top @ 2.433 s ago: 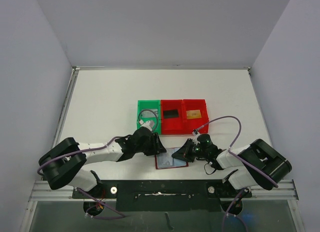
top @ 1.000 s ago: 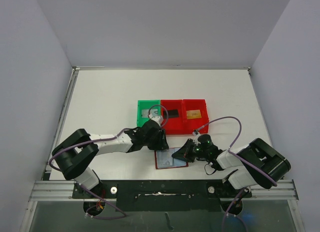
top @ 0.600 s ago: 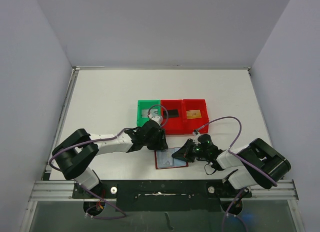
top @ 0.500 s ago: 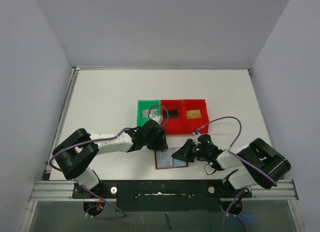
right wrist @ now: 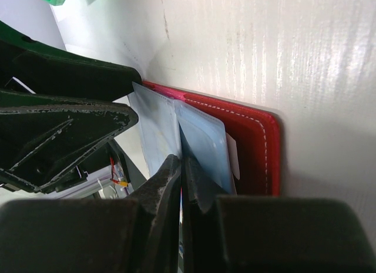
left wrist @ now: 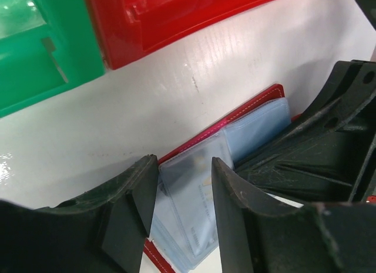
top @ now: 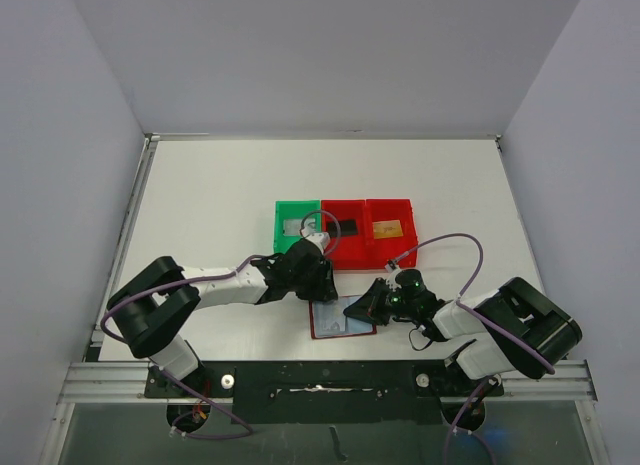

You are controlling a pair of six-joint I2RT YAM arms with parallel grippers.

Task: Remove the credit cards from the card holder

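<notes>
a: while the right jaws are clenched on a pale pocket leaf (right wrist: pixel 202 138), where's the card holder (top: pixel 342 318)?
b: lying open by the near edge of the desk (top: pixel 220 195), about midway along. left jaws are released, straddling a pocket (left wrist: pixel 182 167).
a: what could go wrong?
b: if they close on sleeve and card (left wrist: pixel 205 189) together, the pull could drag the whole holder, or slip the leaf out of the right pinch.

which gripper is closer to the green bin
Left. The left gripper sits in front of the green bin, off its right corner; the right gripper is farther right, its fingertips at the middle of the card holder.
</notes>
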